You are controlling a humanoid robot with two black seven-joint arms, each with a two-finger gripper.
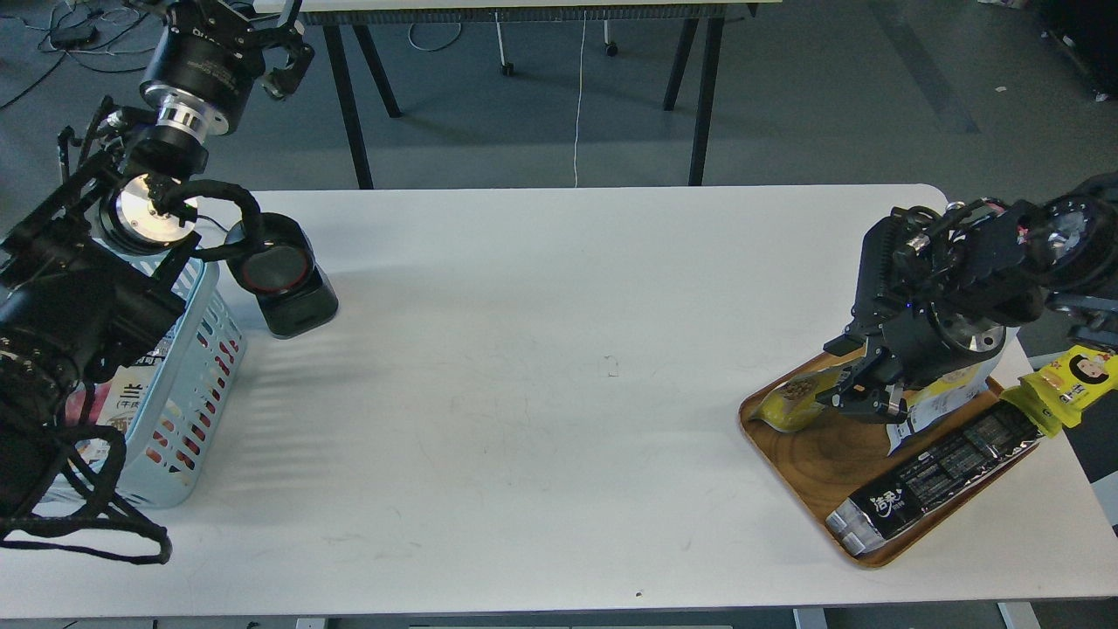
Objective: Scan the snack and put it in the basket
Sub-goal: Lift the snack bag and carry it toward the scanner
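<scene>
The snack lies on the rectangular wooden tray [808, 459] at the right. Its yellow panel with beige puffs [789, 400] shows left of my right gripper, and another packet, white with black text [942, 404], shows to its right. My right gripper [865, 400] points down onto the pouch. Its dark fingers touch the pouch, and I cannot tell them apart. The pale blue basket [190, 384] stands at the table's left edge with some packets inside, partly hidden by my left arm. My left gripper [272, 39] is raised high at the top left, open and empty.
A black scanner with a red ring [281, 273] stands just right of the basket. A long black packet [939, 476] lies across the tray's front. A yellow packet [1073, 377] lies past the tray at the table's right edge. Another table's legs stand behind.
</scene>
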